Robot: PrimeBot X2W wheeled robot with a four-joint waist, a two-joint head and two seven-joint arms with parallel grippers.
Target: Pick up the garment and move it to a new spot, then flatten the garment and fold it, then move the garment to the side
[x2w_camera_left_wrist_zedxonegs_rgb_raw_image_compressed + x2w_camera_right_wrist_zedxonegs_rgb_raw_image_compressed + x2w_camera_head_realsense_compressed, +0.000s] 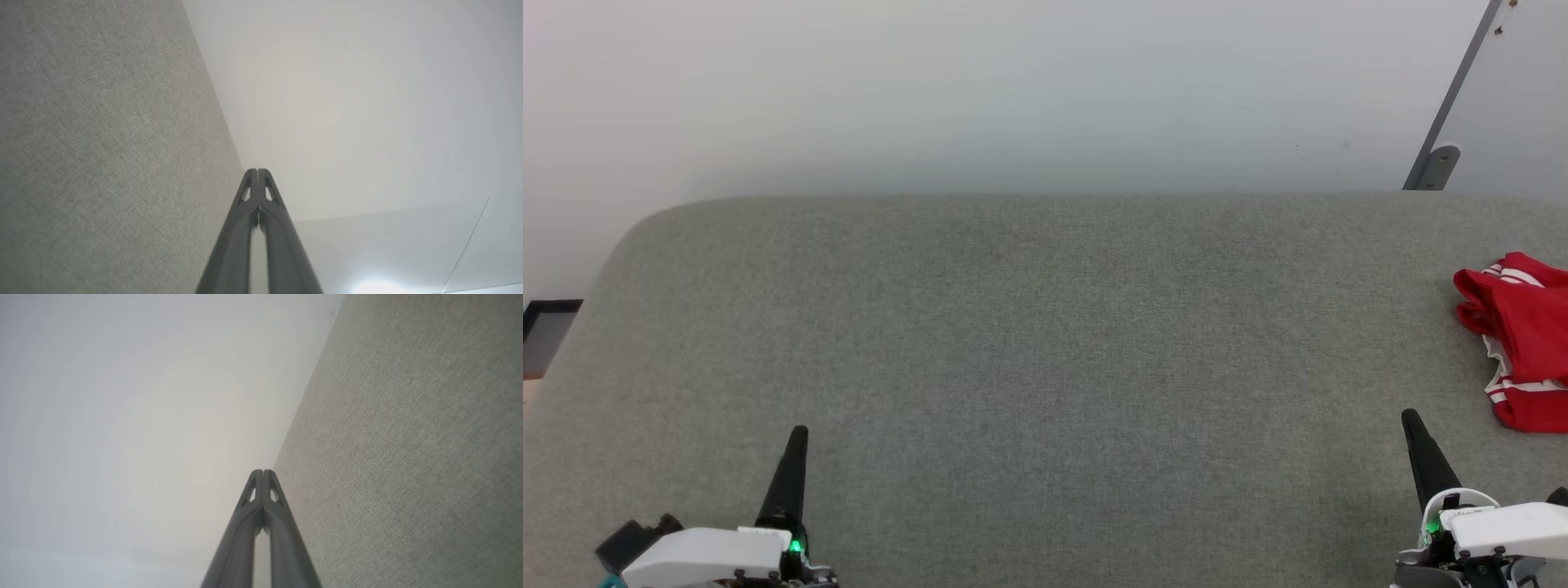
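claws are held low and wide apart over a grey-green woven fabric tabletop [1045, 327], probably as a rest pose that leaves the middle free for spreading cloth. the left claw [799, 433] is pressed shut on nothing, its dark fingers meeting at the tips. the right claw [1409, 418] is likewise closed and empty. to the right of the right claw, a little beyond its tip and apart from it, a small bunched red cloth with red-and-white striped trim [1523, 343] is seen, crumpled and cut by the picture's edge. it is most likely the garment, a large red jersey shirt, lying bunched at the right of the table.
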